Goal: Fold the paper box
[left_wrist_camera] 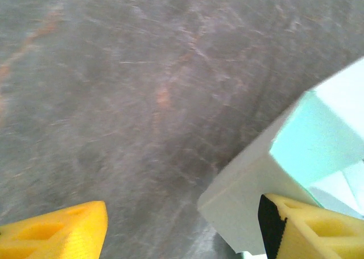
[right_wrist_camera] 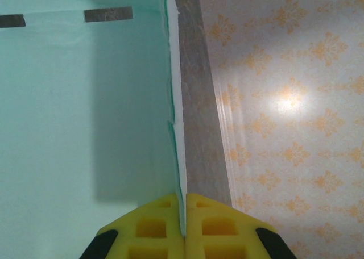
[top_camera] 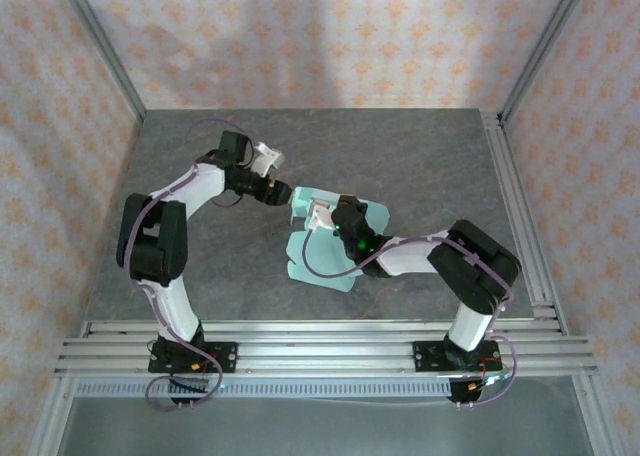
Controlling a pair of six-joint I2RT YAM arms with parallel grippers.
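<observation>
- The paper box [top_camera: 322, 264] lies mid-table, part folded, with one wall raised on its far-left side.
- My right gripper [right_wrist_camera: 185, 228] is pinched tight on the thin edge of a raised wall. I reckon a sideways pull could tear or crease that card.
- My left gripper [left_wrist_camera: 182, 239] has its jaws apart, one finger just beside the raised corner, nothing clamped. A push there may skid the whole sheet.
- Open table [top_camera: 420, 156] lies on every side and the rails [top_camera: 515, 206] are well apart, so I have ample room.
</observation>
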